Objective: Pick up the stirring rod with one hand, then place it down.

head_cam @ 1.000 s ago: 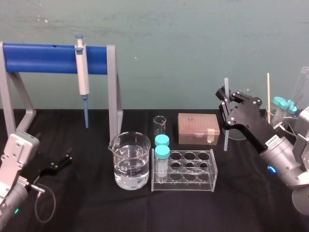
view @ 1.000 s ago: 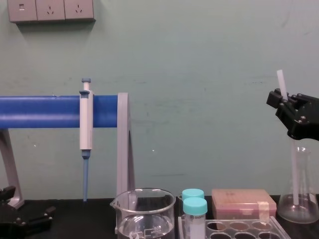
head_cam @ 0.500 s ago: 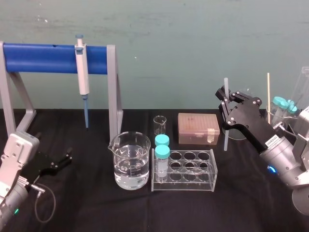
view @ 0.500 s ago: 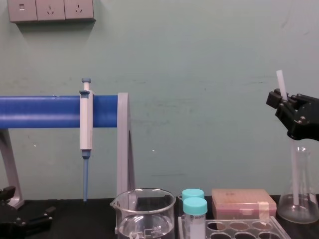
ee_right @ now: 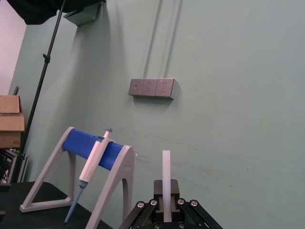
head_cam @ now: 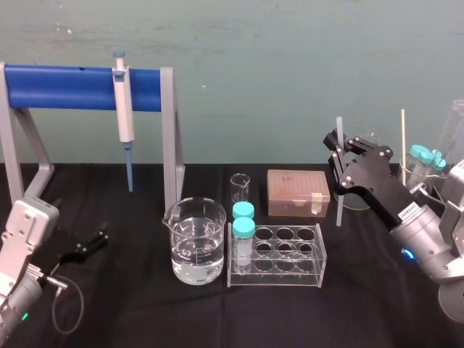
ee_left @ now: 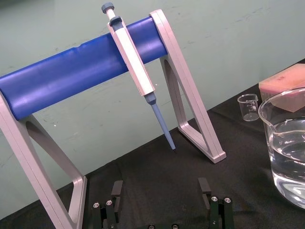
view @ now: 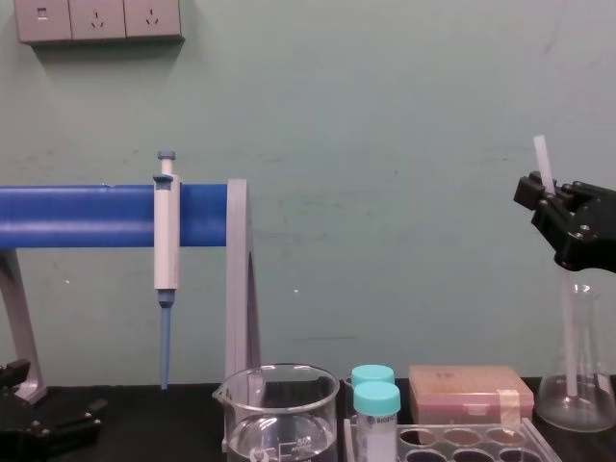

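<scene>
Left of the clear plastic tube rack (head_cam: 277, 255), the black left gripper (head_cam: 93, 241) lies parked low over the black tabletop (head_cam: 145, 312). Its fingers (ee_left: 116, 190) are spread apart with nothing between them. Right of the tube rack and a little beyond it, the black right gripper (head_cam: 339, 156) is clamped on the long, thin, translucent white stirring rod (head_cam: 337, 199), which hangs near-upright above the tabletop. The fingers pinch it close under its top end, so most of its length dangles below the grip toward the clear glass conical flask (view: 599, 399) behind the rack's right end. Whether the tip is inside the flask or in front of it I cannot tell. The rod looks light, stiff and smooth, so likely slippery and brittle, perhaps glass. A hold this high could let it swing or slide. Setting it down probably calls for slow lowering and a soft touch of the tip.
</scene>
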Controlling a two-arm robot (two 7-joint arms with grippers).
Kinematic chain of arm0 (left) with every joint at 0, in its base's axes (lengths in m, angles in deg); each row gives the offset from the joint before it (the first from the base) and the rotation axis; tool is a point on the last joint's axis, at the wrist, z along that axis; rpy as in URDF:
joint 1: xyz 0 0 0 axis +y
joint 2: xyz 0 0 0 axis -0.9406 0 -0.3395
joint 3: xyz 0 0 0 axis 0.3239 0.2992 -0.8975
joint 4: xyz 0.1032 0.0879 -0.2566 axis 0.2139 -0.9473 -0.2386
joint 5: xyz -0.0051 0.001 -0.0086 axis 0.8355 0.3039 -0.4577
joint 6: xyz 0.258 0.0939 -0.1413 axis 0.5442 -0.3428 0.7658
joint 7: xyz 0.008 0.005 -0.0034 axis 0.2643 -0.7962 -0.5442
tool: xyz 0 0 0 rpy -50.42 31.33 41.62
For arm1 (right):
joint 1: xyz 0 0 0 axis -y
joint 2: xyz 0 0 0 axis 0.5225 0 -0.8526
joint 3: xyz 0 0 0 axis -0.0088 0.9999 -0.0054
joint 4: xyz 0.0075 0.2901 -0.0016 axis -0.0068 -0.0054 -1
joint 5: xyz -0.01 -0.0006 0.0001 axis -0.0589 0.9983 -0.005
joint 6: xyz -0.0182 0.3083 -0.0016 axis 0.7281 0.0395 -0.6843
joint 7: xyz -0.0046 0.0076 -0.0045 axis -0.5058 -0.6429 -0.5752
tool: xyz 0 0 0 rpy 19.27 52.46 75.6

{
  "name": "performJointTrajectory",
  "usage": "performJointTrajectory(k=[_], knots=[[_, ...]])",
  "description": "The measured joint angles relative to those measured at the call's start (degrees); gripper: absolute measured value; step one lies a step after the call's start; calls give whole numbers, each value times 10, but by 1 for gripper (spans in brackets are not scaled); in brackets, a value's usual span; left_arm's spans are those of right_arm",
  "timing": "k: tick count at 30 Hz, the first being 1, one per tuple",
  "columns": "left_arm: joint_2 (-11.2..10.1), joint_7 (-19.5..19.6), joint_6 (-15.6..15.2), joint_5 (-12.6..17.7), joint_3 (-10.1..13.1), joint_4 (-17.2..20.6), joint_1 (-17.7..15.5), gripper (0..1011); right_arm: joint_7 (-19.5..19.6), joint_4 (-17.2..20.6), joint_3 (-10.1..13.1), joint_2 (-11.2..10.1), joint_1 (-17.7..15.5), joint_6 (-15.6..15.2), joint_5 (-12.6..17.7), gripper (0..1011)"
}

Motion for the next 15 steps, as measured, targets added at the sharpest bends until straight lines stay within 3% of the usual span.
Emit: performJointTrajectory(k=[15], knots=[[0,0,0,0,0,0,0,1000,0,0,0,0,0,0,0,77]])
